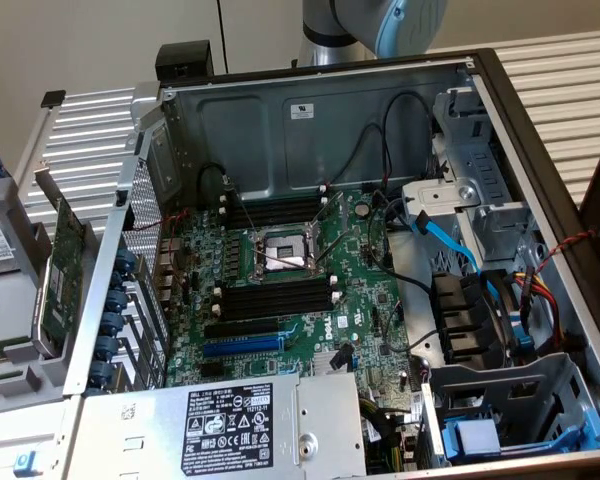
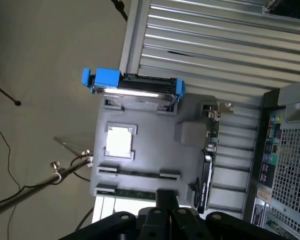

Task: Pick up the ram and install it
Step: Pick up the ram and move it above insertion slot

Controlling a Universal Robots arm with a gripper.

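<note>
In the wrist view the ram (image 2: 132, 192) is a thin green stick lying in a holder at the near edge of a grey fixture tray (image 2: 150, 130). My black gripper (image 2: 166, 197) hangs above that edge of the tray with its fingers together and nothing between them, its tip close beside one end of the ram. In the exterior view the open computer case shows the motherboard (image 1: 280, 290) with empty black memory slots (image 1: 280, 298) beside the processor socket (image 1: 278, 255). The arm's grey and blue joint (image 1: 370, 30) sits behind the case.
The tray also holds a hard drive in a blue caddy (image 2: 135, 85), a pale square chip (image 2: 119, 141) and a green expansion card (image 2: 210, 145) standing on edge. Cables (image 1: 450, 240), drive bays and the power supply (image 1: 230, 420) crowd the case. A ribbed metal table (image 2: 220, 45) lies underneath.
</note>
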